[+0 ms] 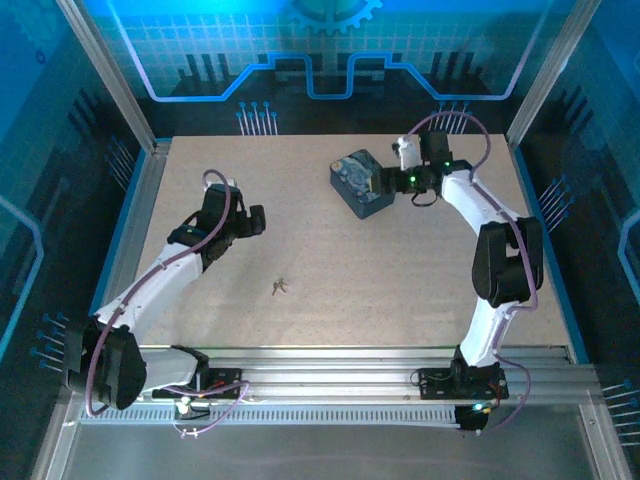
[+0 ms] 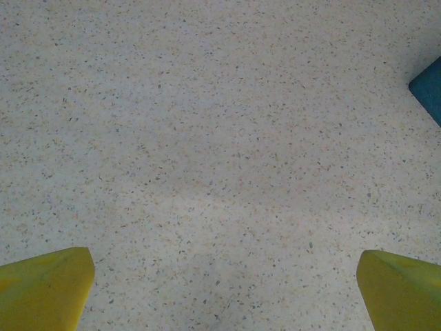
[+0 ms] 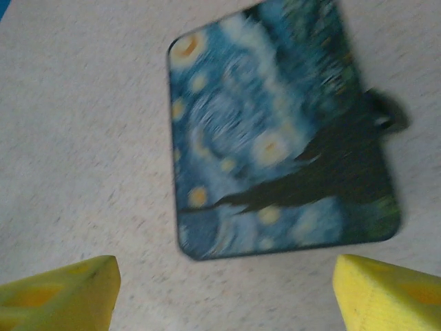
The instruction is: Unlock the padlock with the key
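Right gripper: its yellow fingers are seen spread wide at the bottom corners of the right wrist view, and nothing is held between them. From above it is found just beside the right side of the box, in the far right part of the counter.

Left gripper: its yellow fingertips are likewise spread wide, with only bare speckled surface seen between them. From above it is placed over the left half of the counter, well apart from the box.

Box: a dark blue rectangular box with a swirly painting print is laid flat ahead of the right gripper's fingers and is not touched by them. It is blurred in the wrist view.

Padlock: a small dark shape is seen at the box's right edge, touching it. It is too blurred for the shackle's state to be told.

Key: a small bunch of brownish keys is laid on the counter near its middle, between the two arms. It is well apart from the box and both grippers, and nearer the left one.

Counter: a pale, speckled surface is framed by metal rails.

Blue corner: a blue corner is cut off at the right edge of the left wrist view. It most likely belongs to the box.
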Available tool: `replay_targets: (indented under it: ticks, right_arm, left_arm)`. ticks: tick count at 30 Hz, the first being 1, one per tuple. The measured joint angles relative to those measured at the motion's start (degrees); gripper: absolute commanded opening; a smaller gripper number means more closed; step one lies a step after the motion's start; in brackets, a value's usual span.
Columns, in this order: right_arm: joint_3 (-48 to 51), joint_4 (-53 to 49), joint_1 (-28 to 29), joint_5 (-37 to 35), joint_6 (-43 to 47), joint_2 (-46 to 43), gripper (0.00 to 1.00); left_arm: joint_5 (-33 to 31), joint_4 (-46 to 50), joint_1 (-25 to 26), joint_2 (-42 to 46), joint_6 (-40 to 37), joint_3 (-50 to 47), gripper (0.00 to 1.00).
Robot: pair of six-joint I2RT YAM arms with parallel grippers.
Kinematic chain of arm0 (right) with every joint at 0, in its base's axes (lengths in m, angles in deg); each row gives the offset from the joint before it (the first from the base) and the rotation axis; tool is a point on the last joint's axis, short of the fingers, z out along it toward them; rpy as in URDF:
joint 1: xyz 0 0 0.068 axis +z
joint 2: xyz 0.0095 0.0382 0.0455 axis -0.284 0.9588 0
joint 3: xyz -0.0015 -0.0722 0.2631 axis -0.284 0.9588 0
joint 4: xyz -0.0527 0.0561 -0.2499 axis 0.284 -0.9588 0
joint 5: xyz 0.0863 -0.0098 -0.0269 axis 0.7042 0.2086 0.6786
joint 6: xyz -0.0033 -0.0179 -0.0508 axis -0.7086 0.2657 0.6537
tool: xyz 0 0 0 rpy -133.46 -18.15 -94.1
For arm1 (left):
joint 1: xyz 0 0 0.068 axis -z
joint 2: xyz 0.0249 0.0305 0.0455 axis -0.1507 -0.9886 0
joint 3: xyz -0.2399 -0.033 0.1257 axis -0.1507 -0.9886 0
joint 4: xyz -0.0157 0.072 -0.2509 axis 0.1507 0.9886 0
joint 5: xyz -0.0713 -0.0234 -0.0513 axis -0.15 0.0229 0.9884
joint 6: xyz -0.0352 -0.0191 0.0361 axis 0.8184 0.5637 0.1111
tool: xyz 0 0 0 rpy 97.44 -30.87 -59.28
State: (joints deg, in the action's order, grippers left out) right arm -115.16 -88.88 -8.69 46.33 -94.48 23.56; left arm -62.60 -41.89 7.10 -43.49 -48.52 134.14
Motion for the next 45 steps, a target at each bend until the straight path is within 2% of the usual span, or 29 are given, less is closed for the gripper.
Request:
replay_targets:
  ticks: [8, 12, 16, 19, 25, 29, 32, 36, 40, 45]
  right_arm:
    - [-16.28, -1.79, -2.38, -3.8, -0.68, 15.74, 0.76]
    - [-18.75, -3.85, -2.36, -3.32, -0.46, 20.81, 0.71]
    - [-18.97, -4.5, -2.19, -0.96, 0.17, 21.2, 0.63]
    - [-16.5, -3.74, -0.92, 0.15, 0.46, 20.17, 0.59]
    - [-3.23, 0.48, 4.76, 1.22, -2.62, 11.96, 0.55]
    - [6.34, 5.38, 11.17, 1.42, -9.07, 6.43, 0.61]
    - [11.3, 9.66, 16.61, 1.64, -15.58, 4.13, 0.58]
    - [12.55, 14.97, 23.02, 0.09, -24.87, 4.15, 0.55]
    - [12.52, 19.08, 26.77, -2.21, -32.98, 5.18, 0.55]
    - [11.39, 20.09, 28.81, -5.31, -38.16, 5.75, 0.62]
  left_arm:
    - [0.07, 1.79, 0.0, 0.0, 0.02, 2.03, 0.99]
    - [0.46, 2.95, 0.0, 0.46, 0.0, 2.47, 0.99]
    - [0.46, 4.09, 0.0, 1.36, -0.22, 2.49, 0.99]
    - [0.46, 4.35, 0.0, 1.79, -0.28, 2.49, 0.99]
    - [0.61, 4.57, 0.0, 2.03, -0.24, 2.49, 0.99]
    - [1.55, 4.59, 0.0, 2.03, -0.04, 2.49, 0.99]
    - [2.32, 4.63, 0.04, 1.97, 0.57, 2.49, 0.99]
    - [3.78, 6.21, 0.09, 0.15, 3.5, 2.93, 0.99]
    - [6.4, 7.54, 0.37, -4.59, 7.74, 3.08, 0.98]
    - [10.16, 8.2, 0.55, -12.5, 12.17, 3.56, 0.97]
